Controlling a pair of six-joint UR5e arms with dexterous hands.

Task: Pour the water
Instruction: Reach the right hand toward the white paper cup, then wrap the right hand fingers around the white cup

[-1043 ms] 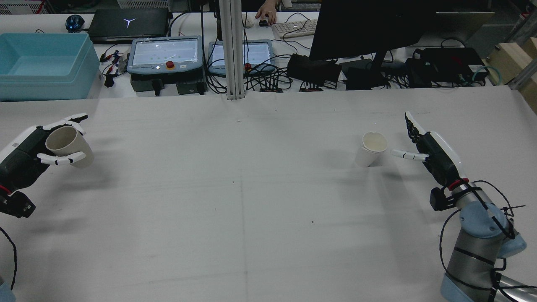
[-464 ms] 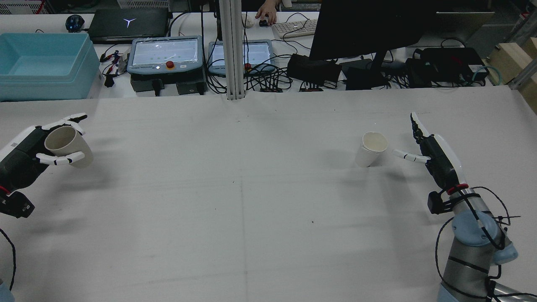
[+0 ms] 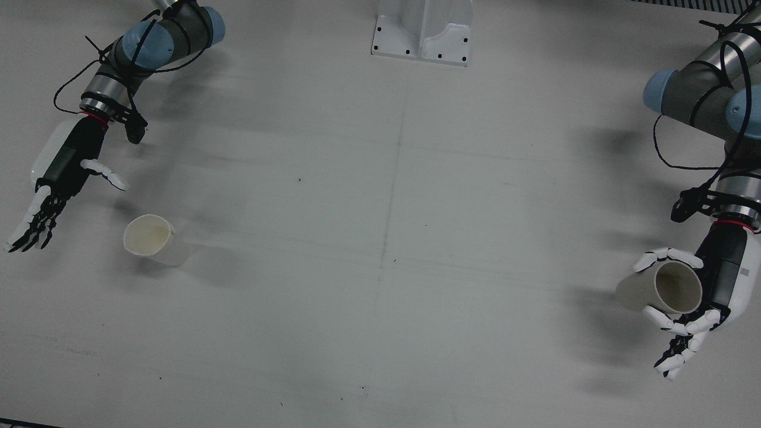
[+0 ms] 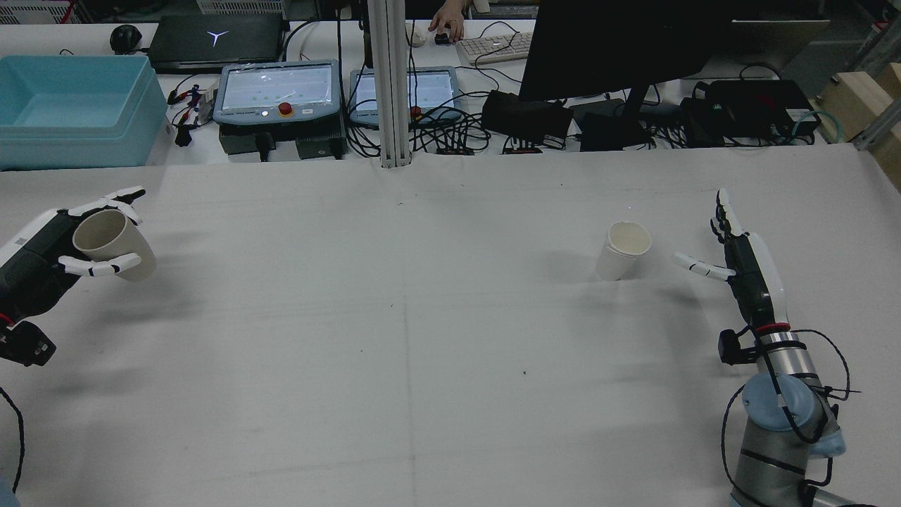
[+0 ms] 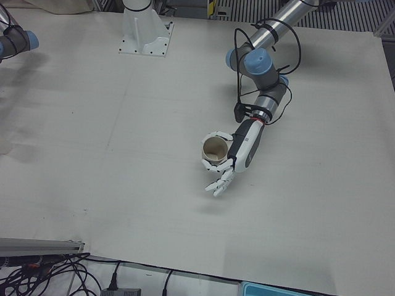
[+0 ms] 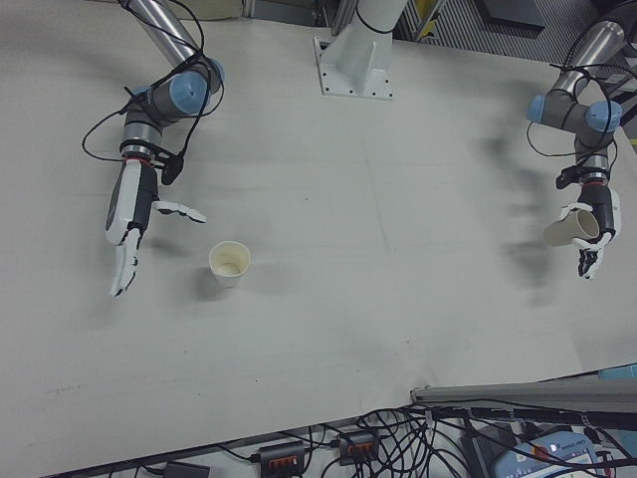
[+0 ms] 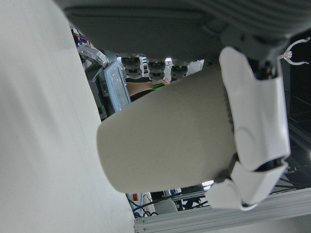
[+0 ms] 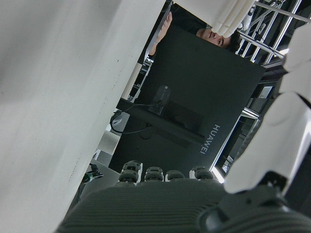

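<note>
My left hand (image 4: 39, 262) is shut on a tan paper cup (image 4: 110, 244), held tilted above the table's left edge. The same cup (image 3: 661, 289) shows its hollow mouth in the front view, and the left hand view shows its side (image 7: 170, 138) under a white finger. A second paper cup (image 4: 624, 251) stands upright on the table on the right half. My right hand (image 4: 747, 267) hovers open to the right of it, fingers spread, clear of the cup. In the front view this hand (image 3: 59, 169) lies up and left of the standing cup (image 3: 151, 239).
A light blue bin (image 4: 70, 105), two teach pendants (image 4: 278, 91), a dark monitor (image 4: 605, 42) and cables line the far side. A metal post (image 4: 391, 84) rises at the back centre. A person's hand (image 4: 448, 24) rests by a keyboard.
My right hand has drawn back to the right, away from the standing cup, and turned more upright. The left hand with its cup has barely shifted.
</note>
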